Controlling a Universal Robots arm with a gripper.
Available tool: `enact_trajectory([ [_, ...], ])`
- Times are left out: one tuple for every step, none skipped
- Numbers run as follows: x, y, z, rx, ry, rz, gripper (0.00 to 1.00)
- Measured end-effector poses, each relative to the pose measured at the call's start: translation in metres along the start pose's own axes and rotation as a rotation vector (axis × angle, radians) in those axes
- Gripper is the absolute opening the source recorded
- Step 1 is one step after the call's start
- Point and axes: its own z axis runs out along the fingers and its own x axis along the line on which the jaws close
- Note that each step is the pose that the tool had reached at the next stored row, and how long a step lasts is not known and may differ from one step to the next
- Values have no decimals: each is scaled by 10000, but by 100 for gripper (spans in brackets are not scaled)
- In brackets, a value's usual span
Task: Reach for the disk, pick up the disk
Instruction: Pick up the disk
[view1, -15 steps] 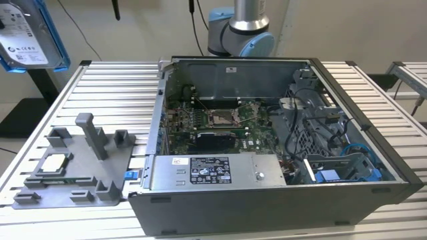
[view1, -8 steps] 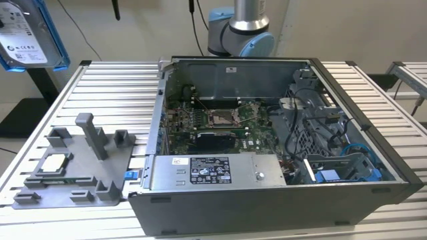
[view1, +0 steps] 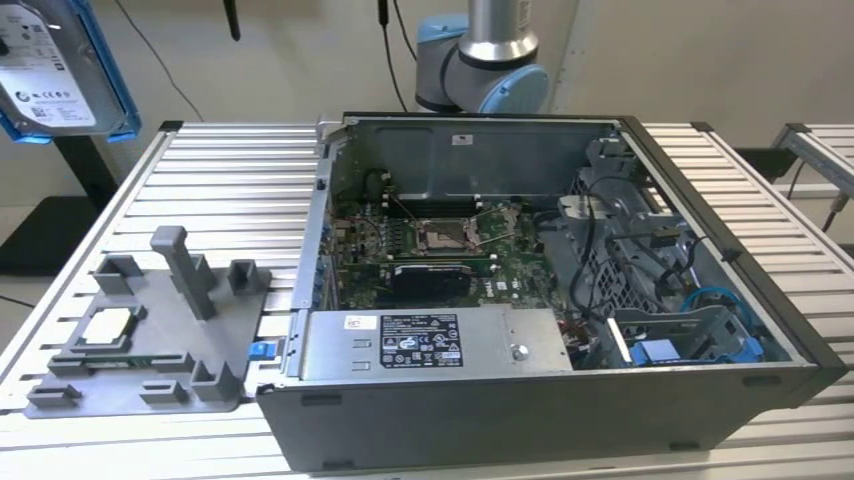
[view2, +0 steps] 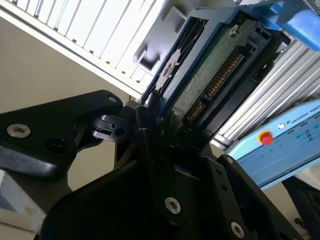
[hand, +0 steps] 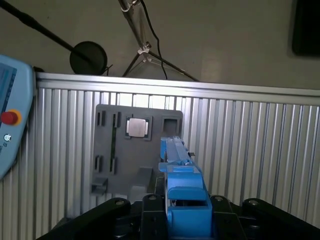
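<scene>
One slatted metal table (view1: 200, 170) carries an open computer case (view1: 534, 420), which lies on its side with the motherboard (view1: 441, 240) and a grey box (view1: 521, 340) bearing a black-and-white sticker exposed. Behind the case stands the arm (view1: 487, 50), its silver and pale blue joint rising at the far edge of the table. At the exterior view's left of the case, just beside it, a grey tray (view1: 220, 325) with upright posts rests on the slats. The disk (view1: 54, 70) hangs in the air at the exterior view's upper left, off the table's far corner and well apart from the case, its white label facing the camera inside the blue bracket. In the second wrist view the gripper (view2: 159, 125) is clamped on the disk (view2: 210, 70), black fingers (view2: 150, 145) pressed to its edge beside the green circuit board and gold contacts. In the first wrist view the disk (hand: 182, 200) shows edge-on, with the tray (hand: 107, 150) and table behind it. A small square chip (view1: 104, 325) sits on the tray, also seen in the first wrist view (hand: 137, 127).
</scene>
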Motion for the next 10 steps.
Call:
enact_trajectory([
  [1, -20, 0, 0, 1, 0, 0],
  [2, -45, 1, 1, 0, 0, 0],
  [3, -74, 1, 2, -1, -1, 0],
  [4, -100, 1, 1, 0, 0, 0],
  [5, -130, 2, 1, 0, 0, 0],
  [6, -162, 2, 1, 0, 1, 0],
  [8, -196, 2, 1, 0, 0, 0],
  [9, -231, 2, 1, 0, 0, 0],
  [10, -261, 2, 0, 0, 0, 0],
  [12, -288, 3, 2, 0, 0, 0],
])
